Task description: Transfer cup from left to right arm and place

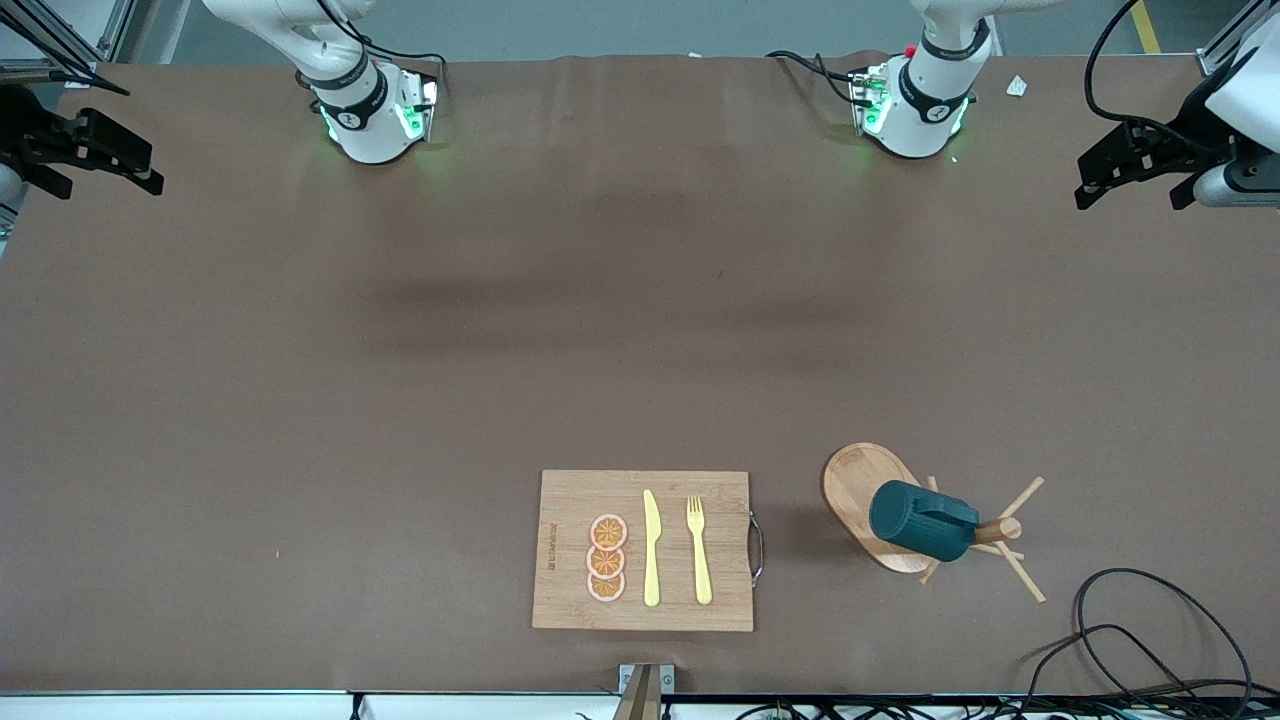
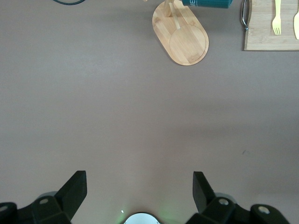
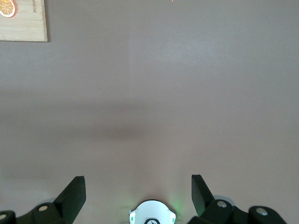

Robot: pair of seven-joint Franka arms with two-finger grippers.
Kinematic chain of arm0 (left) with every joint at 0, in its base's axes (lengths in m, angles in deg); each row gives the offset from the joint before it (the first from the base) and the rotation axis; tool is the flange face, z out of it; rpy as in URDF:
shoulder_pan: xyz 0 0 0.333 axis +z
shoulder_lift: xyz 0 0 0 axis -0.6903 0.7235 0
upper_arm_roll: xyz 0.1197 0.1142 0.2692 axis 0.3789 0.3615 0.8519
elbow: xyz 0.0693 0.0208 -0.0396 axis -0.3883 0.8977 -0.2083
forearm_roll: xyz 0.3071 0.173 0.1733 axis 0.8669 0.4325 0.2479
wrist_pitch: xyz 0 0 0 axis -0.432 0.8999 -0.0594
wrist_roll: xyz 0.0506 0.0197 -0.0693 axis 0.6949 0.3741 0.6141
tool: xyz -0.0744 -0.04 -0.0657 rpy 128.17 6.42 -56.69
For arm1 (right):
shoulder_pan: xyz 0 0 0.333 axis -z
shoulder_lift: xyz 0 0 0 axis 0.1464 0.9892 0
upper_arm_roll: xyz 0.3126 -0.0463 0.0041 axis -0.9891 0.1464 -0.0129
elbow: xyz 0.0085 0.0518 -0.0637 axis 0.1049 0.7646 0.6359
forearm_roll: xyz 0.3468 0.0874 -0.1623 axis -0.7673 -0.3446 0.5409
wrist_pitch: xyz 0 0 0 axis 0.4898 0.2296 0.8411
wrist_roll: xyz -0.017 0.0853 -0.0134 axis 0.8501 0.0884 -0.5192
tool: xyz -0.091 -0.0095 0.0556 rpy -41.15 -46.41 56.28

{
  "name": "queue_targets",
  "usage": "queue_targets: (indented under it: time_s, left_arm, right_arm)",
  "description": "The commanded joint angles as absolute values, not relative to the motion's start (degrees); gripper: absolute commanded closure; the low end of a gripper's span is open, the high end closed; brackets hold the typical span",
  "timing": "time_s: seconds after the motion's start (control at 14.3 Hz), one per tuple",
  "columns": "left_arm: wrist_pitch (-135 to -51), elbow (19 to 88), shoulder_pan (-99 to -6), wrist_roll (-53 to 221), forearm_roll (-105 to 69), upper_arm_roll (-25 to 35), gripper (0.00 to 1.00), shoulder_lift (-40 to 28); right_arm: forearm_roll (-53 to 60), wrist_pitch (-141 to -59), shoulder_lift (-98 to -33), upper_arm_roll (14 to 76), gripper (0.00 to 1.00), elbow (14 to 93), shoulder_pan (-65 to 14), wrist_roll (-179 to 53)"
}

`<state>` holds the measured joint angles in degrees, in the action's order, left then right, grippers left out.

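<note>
The dark teal cup hangs tilted on a peg of a wooden mug tree with an oval base, near the front camera toward the left arm's end of the table. Its edge also shows in the left wrist view above the oval base. My left gripper is open and empty, high over the table edge at the left arm's end, well away from the cup; its own view shows bare table between the fingers. My right gripper is open and empty, high over the right arm's end.
A wooden cutting board with a metal handle lies near the front camera, carrying orange slices, a yellow knife and a yellow fork. Black cables lie at the near corner beside the mug tree. The brown mat covers the table.
</note>
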<state>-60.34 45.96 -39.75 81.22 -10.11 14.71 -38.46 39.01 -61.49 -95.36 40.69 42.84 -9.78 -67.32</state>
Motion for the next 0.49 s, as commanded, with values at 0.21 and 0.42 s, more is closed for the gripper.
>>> queue_targets:
  time_s: [0.21, 0.42]
  left_arm:
    - [-59.1, 38.7, -39.2, 80.0, -10.6, 16.4, 0.0, -32.2]
    - [-64.3, 39.3, -39.1, 81.1, -10.5, 16.9, 0.0, -30.4]
  right_arm:
    - [39.0, -61.4, -95.5, 41.0, 0.0, 42.5, -10.4, -67.4]
    - [39.0, -61.2, -95.5, 41.0, 0.0, 42.5, -10.4, -67.4]
